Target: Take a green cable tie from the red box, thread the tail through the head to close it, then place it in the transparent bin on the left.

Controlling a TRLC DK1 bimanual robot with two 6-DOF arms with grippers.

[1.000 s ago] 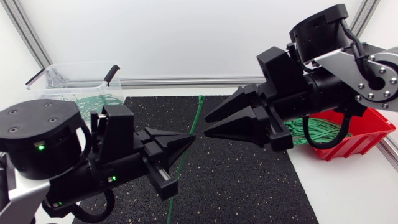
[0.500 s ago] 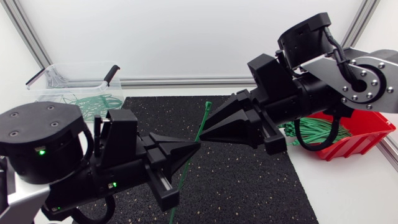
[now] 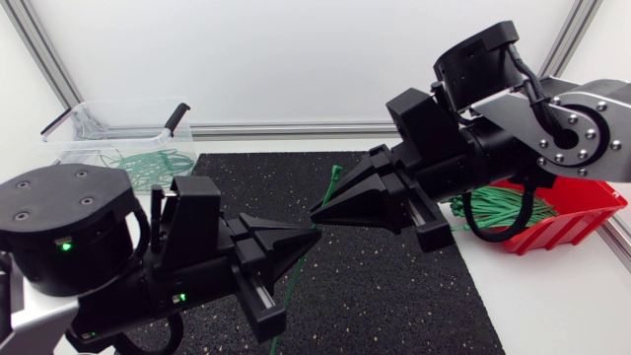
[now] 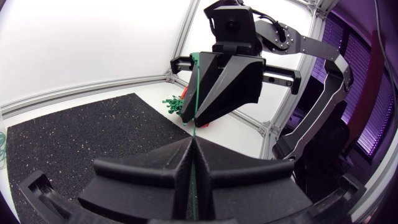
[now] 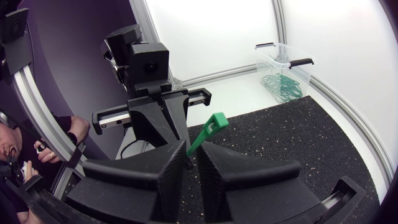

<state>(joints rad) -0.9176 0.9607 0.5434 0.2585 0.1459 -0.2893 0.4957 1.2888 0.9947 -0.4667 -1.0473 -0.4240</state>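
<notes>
the left gripper (image 3: 306,233) is the nearest thing, high over the black mat (image 3: 394,286), its two wedge fingers pressed flat together on one green cable tie (image 3: 332,183). in the left wrist view the tie (image 4: 195,93) runs as a thin green line out of the seam between the fingers and straight up ahead of the gripper (image 4: 191,152). the tail hangs down below this gripper toward the mat.

just ahead of the left gripper's tips, the right gripper (image 3: 320,210) comes in from the opposite side, tip almost to tip with it. its two fingers are drawn in to a narrow slit and pinch the same tie higher up, close under the head. in the right wrist view the square head end (image 5: 208,132) sticks out slanted just past the fingertips of that gripper (image 5: 189,163). both grippers thus have hold of the one tie, which is clear of the mat between them.

behind the right gripper, on the white worktop (image 3: 552,306), sits one red box (image 3: 552,235) with a heap of loose green ties (image 3: 498,209), too many to count.

beyond the left gripper stands one transparent bin (image 3: 69,148) holding several green loops (image 3: 148,163), their number unclear.
</notes>
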